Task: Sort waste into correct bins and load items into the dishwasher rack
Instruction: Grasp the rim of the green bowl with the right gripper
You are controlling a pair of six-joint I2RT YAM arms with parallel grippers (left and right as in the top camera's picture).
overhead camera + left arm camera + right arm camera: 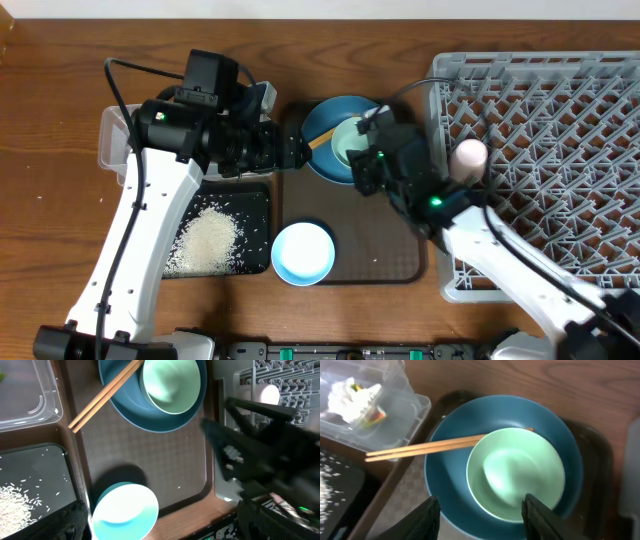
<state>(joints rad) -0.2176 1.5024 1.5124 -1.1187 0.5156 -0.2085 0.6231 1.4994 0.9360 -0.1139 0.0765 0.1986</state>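
The dark-blue plate (322,120) sits on the brown serving tray (380,260) with the mint-green bowl (515,475) in it and two wooden chopsticks (430,447) across its rim. My right gripper (482,515) is open just above the bowl's near rim. My left gripper (290,150) is open and empty beside the plate's left edge. The white bowl (303,252) stands at the tray's front left. The pink cup (470,155) lies in the grey rack (560,130). Rice (205,240) lies in the black tray (255,200). The napkin (350,392) and wrapper (374,416) lie in the clear tub (402,410).
The rack stands right of the serving tray, its left wall close to my right arm. The clear tub and black tray stand left of the serving tray, under my left arm. Bare wooden table (60,220) shows at the far left.
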